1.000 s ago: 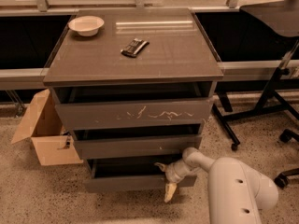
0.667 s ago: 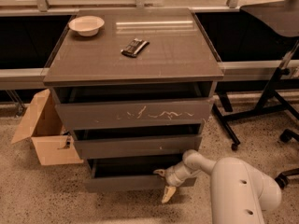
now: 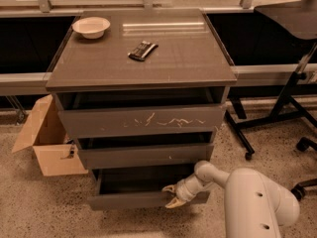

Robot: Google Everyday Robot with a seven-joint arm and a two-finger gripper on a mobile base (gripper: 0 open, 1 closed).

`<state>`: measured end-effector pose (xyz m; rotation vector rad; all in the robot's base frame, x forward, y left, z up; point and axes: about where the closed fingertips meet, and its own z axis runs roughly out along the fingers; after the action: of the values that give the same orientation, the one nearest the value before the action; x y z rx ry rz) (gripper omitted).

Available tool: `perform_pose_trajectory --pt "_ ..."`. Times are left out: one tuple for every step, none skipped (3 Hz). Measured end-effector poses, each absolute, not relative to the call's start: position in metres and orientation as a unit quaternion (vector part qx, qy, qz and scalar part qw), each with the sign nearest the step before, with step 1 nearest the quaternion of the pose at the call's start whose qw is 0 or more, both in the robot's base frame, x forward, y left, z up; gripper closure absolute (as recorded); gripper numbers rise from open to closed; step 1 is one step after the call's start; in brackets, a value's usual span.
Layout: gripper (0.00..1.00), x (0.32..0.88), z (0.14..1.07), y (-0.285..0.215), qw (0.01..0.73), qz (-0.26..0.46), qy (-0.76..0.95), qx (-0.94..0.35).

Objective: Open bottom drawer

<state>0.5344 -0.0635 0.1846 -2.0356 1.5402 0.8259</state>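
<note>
The bottom drawer [image 3: 129, 201] is the shallowest dark grey-brown front, at the foot of the cabinet. It stands pulled out a little, and its dark inside shows behind the front. My gripper [image 3: 172, 196] is at the right part of that front's top edge. One yellowish fingertip [image 3: 168, 187] is inside the drawer and the other is over the front face, and the jaws are closing on the front panel. My white arm [image 3: 257, 202] reaches in from the lower right.
Above are the mid-height drawer [image 3: 143, 156] and the tall scratched drawer [image 3: 143, 120]. The cabinet top holds a white bowl [image 3: 91, 26] and a small dark object [image 3: 142, 50]. An open cardboard box [image 3: 49, 148] stands at the left. A chair base [image 3: 277, 113] is at the right.
My gripper has moved left and toward the camera along the bottom drawer's front. The drawer has slid out further with it.
</note>
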Motion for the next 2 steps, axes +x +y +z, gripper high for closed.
perform_pose_trajectory --pt "0.88 0.5329 0.1884 -0.0626 0.226 0.304 0.557 -0.739" --pt "1.0 0.5317 0.1908 -0.0626 0.226 0.304 0.557 -0.739"
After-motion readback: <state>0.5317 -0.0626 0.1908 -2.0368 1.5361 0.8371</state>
